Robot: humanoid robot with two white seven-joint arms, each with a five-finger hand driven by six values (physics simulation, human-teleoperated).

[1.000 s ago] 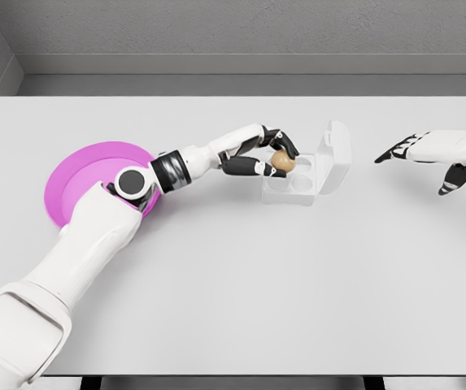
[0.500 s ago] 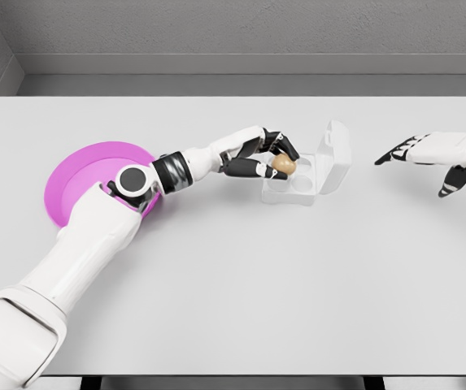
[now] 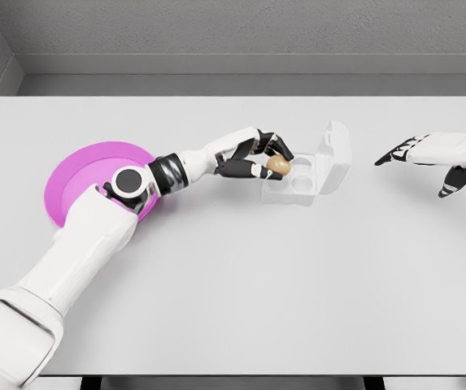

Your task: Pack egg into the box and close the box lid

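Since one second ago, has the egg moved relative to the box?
Yes, slightly. The egg, held in the left hand, shifted a little left, toward the box's left edge and away from its upright lid; the box stayed put.

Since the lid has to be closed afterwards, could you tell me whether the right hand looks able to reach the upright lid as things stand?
Probably yes. The right hand hovers open beside the box, and only bare table lies between it and the raised lid. The left hand holds the egg on the box's other side.
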